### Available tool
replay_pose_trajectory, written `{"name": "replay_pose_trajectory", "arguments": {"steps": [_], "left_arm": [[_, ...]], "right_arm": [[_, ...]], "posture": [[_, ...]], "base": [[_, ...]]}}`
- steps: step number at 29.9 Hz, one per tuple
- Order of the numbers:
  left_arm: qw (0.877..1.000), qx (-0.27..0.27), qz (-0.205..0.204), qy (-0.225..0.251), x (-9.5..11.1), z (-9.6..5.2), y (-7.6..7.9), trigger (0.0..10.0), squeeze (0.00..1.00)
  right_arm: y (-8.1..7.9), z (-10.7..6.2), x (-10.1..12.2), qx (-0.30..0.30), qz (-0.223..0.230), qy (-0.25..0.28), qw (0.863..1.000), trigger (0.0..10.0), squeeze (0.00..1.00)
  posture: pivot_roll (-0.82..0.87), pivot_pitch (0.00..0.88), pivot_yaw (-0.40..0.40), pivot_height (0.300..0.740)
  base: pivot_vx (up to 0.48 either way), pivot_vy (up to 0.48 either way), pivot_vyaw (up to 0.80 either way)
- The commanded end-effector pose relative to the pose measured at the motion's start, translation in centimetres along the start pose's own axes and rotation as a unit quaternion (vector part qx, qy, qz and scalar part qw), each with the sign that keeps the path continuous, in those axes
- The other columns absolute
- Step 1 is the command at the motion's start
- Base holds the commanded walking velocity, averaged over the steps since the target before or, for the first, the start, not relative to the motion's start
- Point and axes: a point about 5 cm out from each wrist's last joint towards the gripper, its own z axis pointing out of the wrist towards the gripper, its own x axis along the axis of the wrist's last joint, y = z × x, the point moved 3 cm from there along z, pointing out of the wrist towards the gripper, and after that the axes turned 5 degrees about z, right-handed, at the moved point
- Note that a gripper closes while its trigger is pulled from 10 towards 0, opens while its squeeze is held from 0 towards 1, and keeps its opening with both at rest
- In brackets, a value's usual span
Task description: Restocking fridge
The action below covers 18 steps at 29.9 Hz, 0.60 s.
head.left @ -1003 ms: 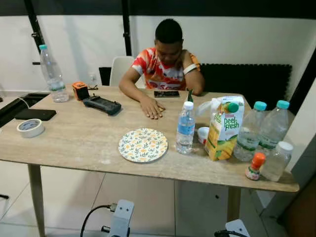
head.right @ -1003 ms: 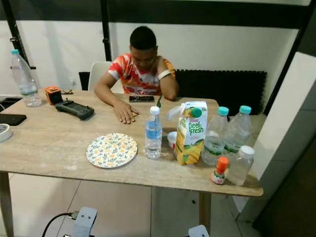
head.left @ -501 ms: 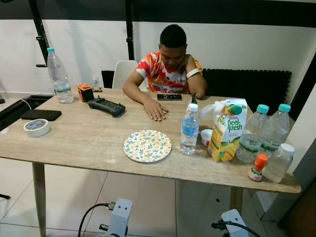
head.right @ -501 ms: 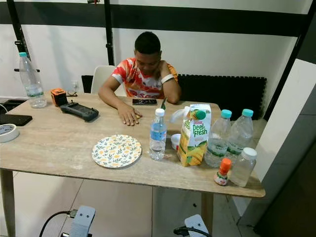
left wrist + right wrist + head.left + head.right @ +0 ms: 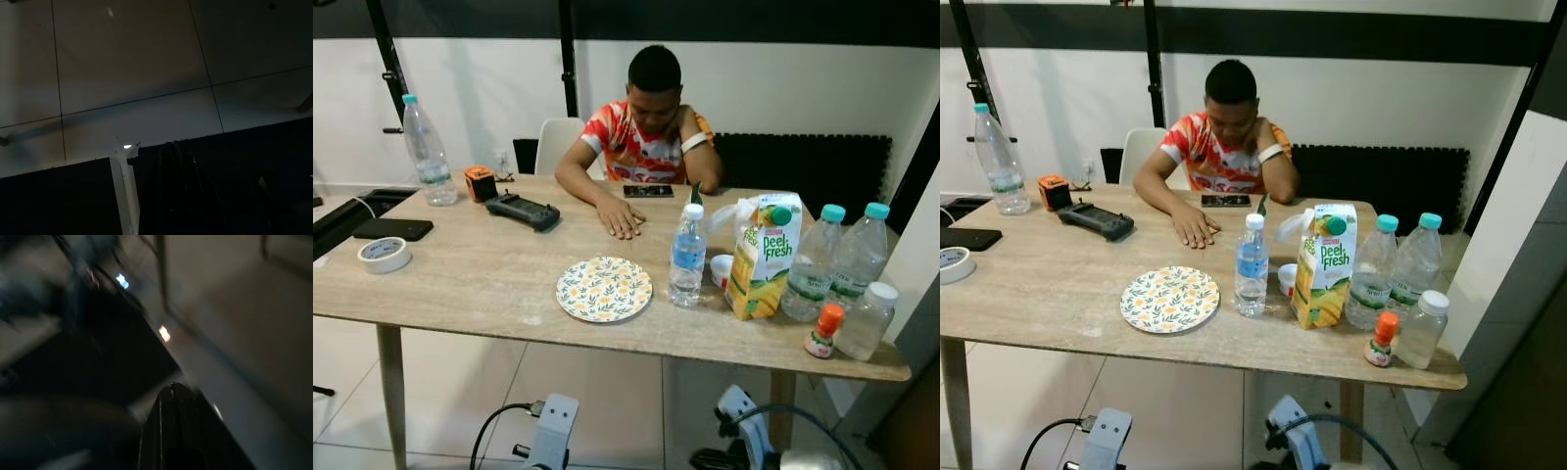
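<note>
Barely started tbh: juice carton [image 5: 759, 257], 4 water bottles, small orange-cap bottle [image 5: 820, 330] all on worktop [image 5: 480, 284]. Nothing gripped. Both arms low, fingers' state: can't tell.

matt wood table [image 5: 480, 284], clear plastic bottles [image 5: 688, 257]

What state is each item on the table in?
Juice carton: upright, green cap on.
Small water bottle: upright, capped.
Two teal-capped bottles: upright, capped.
Orange-capped bottle: upright, capped.
Plate: flat, empty.
Tape roll: lying flat.
</note>
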Motion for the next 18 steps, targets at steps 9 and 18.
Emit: {"name": "replay_pose_trajectory", "arguments": {"steps": [9, 18], "left_arm": [[1.000, 0.003, 0.013, 0.001, -0.1, -0.1, -0.5, 10.0, 0.00], [1.000, -0.002, 0.013, 0.006, -0.1, -0.1, -0.2, 10.0, 0.00]], "right_arm": [[-2.2, 0.2, 14.3, 0.023, -0.073, 0.215, 0.974, 10.0, 0.00], [-0.7, -1.0, 21.9, -0.181, -0.111, 0.299, 0.930, 10.0, 0.22]], "posture": [[0.01, 0.057, 0.004, 0.740], [0.02, 0.068, 0.003, 0.740]], "base": [[0.000, 0.000, 0.00], [0.000, 0.000, 0.00]]}}
